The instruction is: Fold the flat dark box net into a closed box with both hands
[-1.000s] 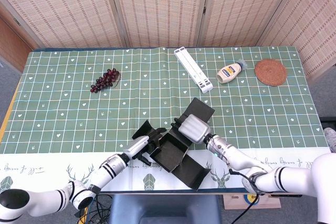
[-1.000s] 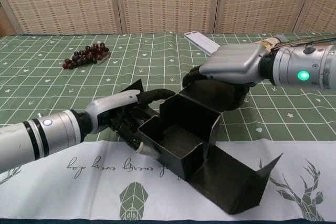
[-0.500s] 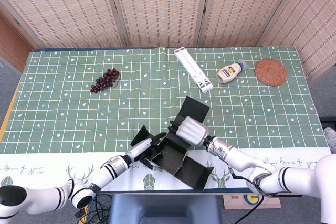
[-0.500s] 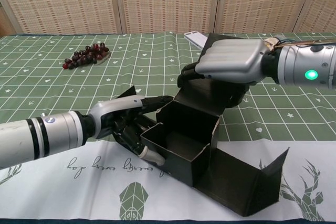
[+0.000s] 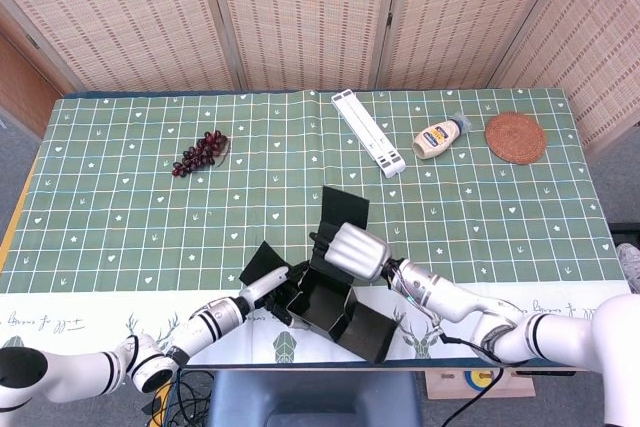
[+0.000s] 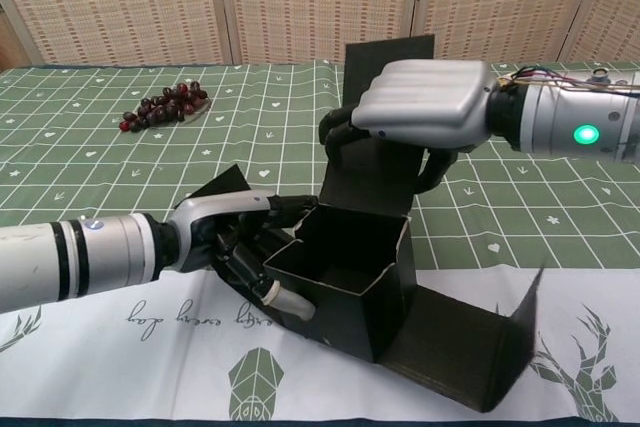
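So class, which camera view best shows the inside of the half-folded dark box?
The chest view: the dark box is close, its open cavity and walls plain. The head view shows the box small from above, partly hidden by the right hand.

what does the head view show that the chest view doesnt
Only the head view shows the white rack, the mayonnaise bottle and the woven coaster along the far side. Only the chest view shows a green light on the right wrist. Both show the dark box and its open inside, the grapes, the left hand and the right hand.
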`<state>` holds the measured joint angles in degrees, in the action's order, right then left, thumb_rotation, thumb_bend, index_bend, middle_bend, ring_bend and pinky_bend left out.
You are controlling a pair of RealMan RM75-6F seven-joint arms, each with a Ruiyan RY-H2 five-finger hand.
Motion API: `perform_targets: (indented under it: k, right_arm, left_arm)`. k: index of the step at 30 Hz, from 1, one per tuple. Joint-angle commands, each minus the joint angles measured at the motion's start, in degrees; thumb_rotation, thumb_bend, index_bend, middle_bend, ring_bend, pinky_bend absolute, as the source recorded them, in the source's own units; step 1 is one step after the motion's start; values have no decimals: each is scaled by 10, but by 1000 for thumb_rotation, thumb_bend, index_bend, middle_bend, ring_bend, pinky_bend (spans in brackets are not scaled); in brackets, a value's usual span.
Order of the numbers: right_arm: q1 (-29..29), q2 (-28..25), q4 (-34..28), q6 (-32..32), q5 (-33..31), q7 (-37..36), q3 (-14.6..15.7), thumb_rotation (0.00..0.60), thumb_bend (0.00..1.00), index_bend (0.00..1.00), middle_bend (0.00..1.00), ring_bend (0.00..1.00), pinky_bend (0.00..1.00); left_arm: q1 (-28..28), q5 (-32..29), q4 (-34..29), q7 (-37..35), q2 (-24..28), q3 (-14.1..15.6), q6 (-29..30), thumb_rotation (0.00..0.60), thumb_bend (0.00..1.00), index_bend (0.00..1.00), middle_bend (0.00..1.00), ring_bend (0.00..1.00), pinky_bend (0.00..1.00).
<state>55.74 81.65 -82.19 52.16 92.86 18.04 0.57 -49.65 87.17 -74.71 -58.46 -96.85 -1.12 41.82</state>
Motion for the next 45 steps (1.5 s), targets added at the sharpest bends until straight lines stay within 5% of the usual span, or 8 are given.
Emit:
perform_targets:
  k: [1, 4, 10, 26, 39, 45]
  right_arm:
    - [-2, 3, 4, 6, 7, -2, -3, 600, 406, 312, 378, 811, 904]
    - [-8, 2, -1, 9, 5, 2, -4, 600, 407, 286, 330, 806, 904]
    - [-24, -1, -23, 17, -3, 17, -8, 600, 407, 5, 167, 768, 904]
    - [-54, 7, -50, 41, -25, 20, -28, 600, 375, 0, 4, 693, 906]
    - [-71, 16, -64, 38, -49, 18, -36, 600, 280, 0, 0, 673, 906]
    - [-83, 9, -81, 53, -56, -52, -47, 600, 266, 0, 0, 671, 906]
  left_arm:
    - [-1, 0, -1, 0, 1, 1, -2, 600, 103, 177, 184, 600, 890]
    - [-3, -2, -5, 1, 4, 0, -3, 600, 103, 201, 213, 604, 890]
    - [-2, -8, -18, 0, 13, -3, -1, 600, 103, 225, 245, 607, 890]
    - [12, -38, -36, 53, 37, -18, 17, 600, 102, 233, 251, 607, 897]
    - [25, -61, -32, 115, 36, -27, 23, 600, 102, 228, 251, 607, 897]
    - [29, -68, -32, 107, 40, -35, 19, 600, 102, 228, 251, 607, 897]
